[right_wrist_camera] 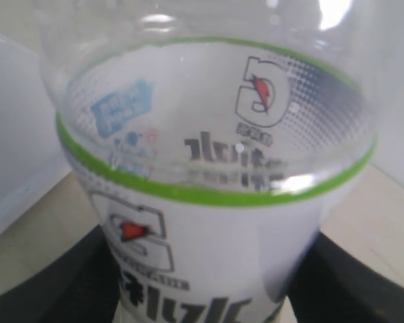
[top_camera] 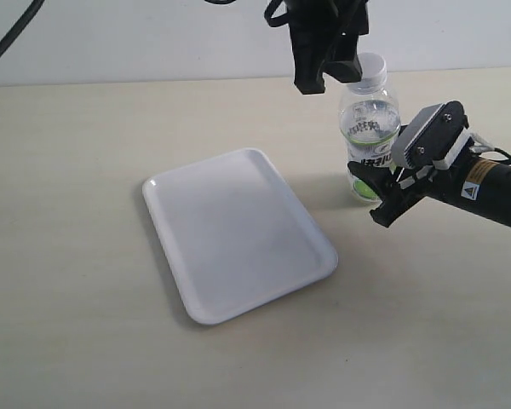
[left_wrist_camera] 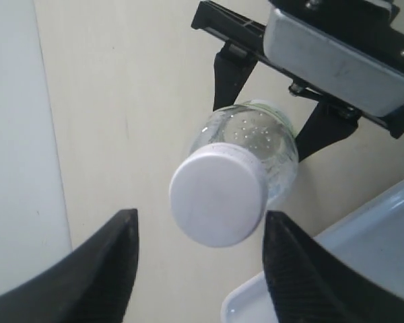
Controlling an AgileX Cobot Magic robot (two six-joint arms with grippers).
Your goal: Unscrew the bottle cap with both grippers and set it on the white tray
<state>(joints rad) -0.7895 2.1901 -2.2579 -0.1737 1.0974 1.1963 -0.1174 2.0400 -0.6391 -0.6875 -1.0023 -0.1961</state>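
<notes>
The clear bottle (top_camera: 368, 128) with its white-and-green label stands upright on the table, just right of the white tray (top_camera: 166, 183). Its white bottle cap (top_camera: 366, 70) sits on the neck. My right gripper (top_camera: 376, 189) is shut on the bottle's lower body; in the right wrist view the label (right_wrist_camera: 215, 202) fills the space between the dark fingers (right_wrist_camera: 54, 282). My left gripper (top_camera: 332, 77) hangs open over the cap. Seen from the left wrist, the cap (left_wrist_camera: 219, 195) lies between its two black fingers (left_wrist_camera: 114, 256), with a gap on the left side only.
The tray (left_wrist_camera: 363, 229) lies flat with nothing on it, its near corner close to the bottle's base. A pale wall (top_camera: 153, 34) runs behind the beige table (top_camera: 68, 324). The right arm reaches in from the right edge.
</notes>
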